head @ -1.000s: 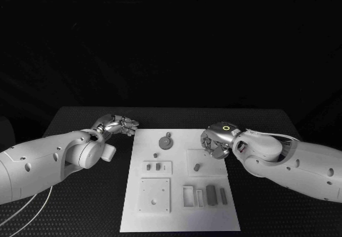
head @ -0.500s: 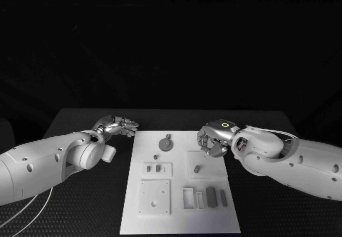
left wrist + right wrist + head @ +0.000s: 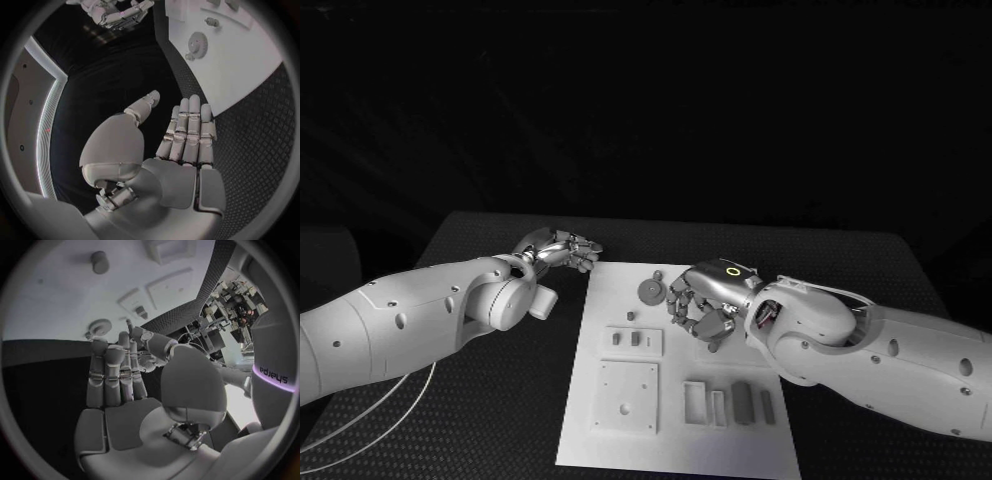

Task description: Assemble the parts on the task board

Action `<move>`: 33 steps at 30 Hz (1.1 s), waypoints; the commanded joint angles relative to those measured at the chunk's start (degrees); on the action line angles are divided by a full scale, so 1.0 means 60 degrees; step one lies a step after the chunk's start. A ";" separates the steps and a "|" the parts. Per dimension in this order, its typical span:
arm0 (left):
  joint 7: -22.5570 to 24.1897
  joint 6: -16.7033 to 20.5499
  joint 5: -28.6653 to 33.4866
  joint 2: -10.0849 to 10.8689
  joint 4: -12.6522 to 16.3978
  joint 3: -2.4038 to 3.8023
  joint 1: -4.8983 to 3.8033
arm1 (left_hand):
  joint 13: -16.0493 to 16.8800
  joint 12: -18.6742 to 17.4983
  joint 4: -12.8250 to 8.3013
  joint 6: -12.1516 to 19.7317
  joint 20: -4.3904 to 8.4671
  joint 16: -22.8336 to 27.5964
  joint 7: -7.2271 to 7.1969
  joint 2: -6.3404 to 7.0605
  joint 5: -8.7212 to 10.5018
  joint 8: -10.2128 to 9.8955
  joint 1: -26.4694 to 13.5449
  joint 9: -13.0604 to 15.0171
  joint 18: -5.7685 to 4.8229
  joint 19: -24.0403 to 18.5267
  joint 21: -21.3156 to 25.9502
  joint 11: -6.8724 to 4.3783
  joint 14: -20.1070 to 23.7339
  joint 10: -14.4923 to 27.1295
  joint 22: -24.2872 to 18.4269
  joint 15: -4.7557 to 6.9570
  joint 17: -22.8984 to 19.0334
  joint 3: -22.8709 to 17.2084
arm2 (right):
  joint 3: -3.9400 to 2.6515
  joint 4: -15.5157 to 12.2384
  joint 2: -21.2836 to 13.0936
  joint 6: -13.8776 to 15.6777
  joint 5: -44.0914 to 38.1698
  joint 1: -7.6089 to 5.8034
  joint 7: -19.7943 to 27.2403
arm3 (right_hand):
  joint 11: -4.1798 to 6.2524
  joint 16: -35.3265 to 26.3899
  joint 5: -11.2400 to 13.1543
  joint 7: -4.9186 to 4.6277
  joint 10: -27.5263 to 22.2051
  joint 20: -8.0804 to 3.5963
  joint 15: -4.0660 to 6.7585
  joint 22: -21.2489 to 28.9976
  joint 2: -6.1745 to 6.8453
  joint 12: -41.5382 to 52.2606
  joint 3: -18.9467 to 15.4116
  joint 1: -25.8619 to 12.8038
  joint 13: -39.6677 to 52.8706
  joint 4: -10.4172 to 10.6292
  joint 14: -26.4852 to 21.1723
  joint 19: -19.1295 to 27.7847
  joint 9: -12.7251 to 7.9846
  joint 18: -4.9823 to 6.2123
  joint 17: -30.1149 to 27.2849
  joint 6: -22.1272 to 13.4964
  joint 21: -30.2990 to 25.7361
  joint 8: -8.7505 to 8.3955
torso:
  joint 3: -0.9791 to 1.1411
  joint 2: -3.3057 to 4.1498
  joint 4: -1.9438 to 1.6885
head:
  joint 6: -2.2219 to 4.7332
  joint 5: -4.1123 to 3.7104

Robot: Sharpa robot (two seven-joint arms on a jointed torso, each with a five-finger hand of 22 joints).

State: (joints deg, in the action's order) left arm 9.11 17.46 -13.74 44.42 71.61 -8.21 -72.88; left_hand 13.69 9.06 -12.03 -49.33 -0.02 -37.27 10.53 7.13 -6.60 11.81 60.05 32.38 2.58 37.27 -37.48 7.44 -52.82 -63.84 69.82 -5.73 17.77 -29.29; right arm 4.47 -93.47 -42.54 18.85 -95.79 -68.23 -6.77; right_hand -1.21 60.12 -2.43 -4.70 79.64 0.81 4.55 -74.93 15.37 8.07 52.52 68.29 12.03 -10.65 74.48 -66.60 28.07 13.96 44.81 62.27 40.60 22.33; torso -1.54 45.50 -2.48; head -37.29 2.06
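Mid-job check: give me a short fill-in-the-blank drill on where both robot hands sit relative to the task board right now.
1. The right robot hand hovers over the white ____, close to the round gear.
2. The left robot hand sits off the task board, above the ____ table.
3. The left robot hand holds no part; it is ____.

Missing words: task board; black; partly open

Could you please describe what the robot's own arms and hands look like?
Both arms have smooth, rounded white shells with small dark fastener holes. The left hand and right hand are silver metal with segmented fingers. A small glowing ring marks the right hand's back. Thin pale cables trail under the left arm, and one runs along the right arm.
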 commanded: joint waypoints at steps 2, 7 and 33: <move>0.0109 -0.0072 0.0038 -0.0187 -0.0159 0.0007 -0.0009 | -0.0016 0.0043 0.0014 0.0058 0.0001 0.0043 0.0009 -0.0058 0.0024 0.0037 -0.0060 -0.0010 0.0099 0.0081 0.0068 0.0014 -0.0046 0.0071 0.0010 0.0002 0.0016 0.0028 | 0.0088 0.0001 0.0237 0.0061 -0.0318 0.0241 -0.0041 | -0.0007 0.0052 -0.0065 -0.0014 0.0036 -0.0068 0.0090 -0.0212 -0.0056 0.0016 0.0006 -0.0044 0.0012 -0.0083 -0.0006 -0.0015 0.0013 0.0173 0.0015 0.0072 0.0047 -0.0002 | -0.0032 -0.0042 -0.0005 | -0.0091 0.0210; 0.0120 -0.0069 0.0048 -0.0357 -0.0308 0.0008 -0.0010 | -0.0016 0.0046 0.0015 0.0057 0.0001 0.0047 0.0008 -0.0060 0.0022 0.0040 -0.0059 -0.0010 0.0099 0.0081 0.0070 0.0013 -0.0047 0.0069 0.0011 0.0002 0.0023 0.0028 | 0.0287 0.0132 0.0590 -0.0026 -0.0626 0.0553 -0.0028 | -0.0007 0.0053 -0.0066 -0.0014 0.0039 -0.0069 0.0090 -0.0211 -0.0069 0.0015 -0.0002 -0.0050 0.0014 -0.0100 -0.0005 -0.0013 0.0014 0.0173 0.0017 0.0074 0.0052 -0.0004 | -0.0053 -0.0054 -0.0017 | -0.0210 0.0348; 0.0089 -0.0195 0.0067 -0.0561 -0.0458 0.0008 -0.0010 | -0.0017 0.0058 0.0028 0.0065 0.0000 0.0078 0.0010 -0.0070 0.0023 0.0047 -0.0072 -0.0011 0.0097 0.0085 0.0087 0.0013 -0.0052 0.0073 0.0016 0.0002 0.0062 0.0032 | 0.0529 0.0200 0.1299 -0.0268 -0.1223 0.1272 0.0036 | -0.0005 0.0055 -0.0072 -0.0014 0.0045 -0.0072 0.0092 -0.0205 -0.0117 0.0005 -0.0018 -0.0068 0.0023 -0.0175 -0.0004 -0.0007 0.0017 0.0173 0.0020 0.0079 0.0072 -0.0016 | -0.0032 -0.0035 -0.0008 | -0.0382 0.0560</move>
State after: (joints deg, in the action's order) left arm 9.17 17.20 -13.65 41.11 68.77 -8.21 -72.88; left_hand 13.64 9.05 -12.03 -49.33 -0.02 -37.05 10.53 6.93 -6.60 11.81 59.85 32.39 2.57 37.27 -37.25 7.45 -52.82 -63.84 69.85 -5.73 18.07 -29.29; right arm 7.66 -92.14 -34.78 18.26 -101.81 -60.64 -6.81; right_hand -1.20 60.12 -2.66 -4.79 79.63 0.71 4.87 -74.95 15.05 7.91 52.49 67.88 12.14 -11.33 74.40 -66.72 28.11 14.10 44.83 62.17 40.80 21.95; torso -1.71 45.29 -2.53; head -39.50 5.36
